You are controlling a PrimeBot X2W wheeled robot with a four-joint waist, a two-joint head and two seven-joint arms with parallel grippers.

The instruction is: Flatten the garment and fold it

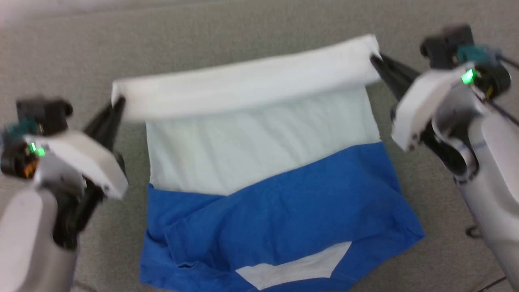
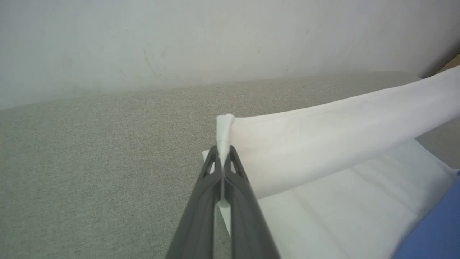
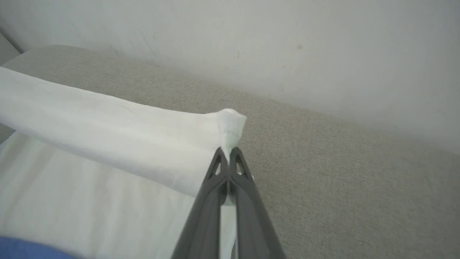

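**head view (motion-blurred).** the garment (image 1: 259, 162) lies on a grey-beige fabric surface (image 1: 243, 24) between the two arms. its far white edge is lifted off the surface as a taut band, stretched from the left gripper (image 1: 118, 104) to the right gripper (image 1: 375, 61). each gripper is closed on one end corner of the band. below the band the white body lies flat. nearer the camera the blue sleeves (image 1: 292, 202) lie across it, with a small white patch (image 1: 296, 269) exposed among the blue. the garment's near edge is cut off by the bottom of the frame, and the raised band hides the cloth directly behind it. the neck trim cannot be made out.

**left wrist view.** the left gripper (image 2: 223, 153) presses both fingers together on a pinched white corner, and a tuft stands above the tips. the garment (image 2: 323, 133) runs off the right edge. a pale wall (image 2: 215, 36) rises behind the surface.

**right wrist view.** the right gripper (image 3: 227, 153) clamps the opposite corner likewise, and the garment (image 3: 107, 136) leaves the frame at left. in both wrist views the finger bases are cut off at the bottom edge.
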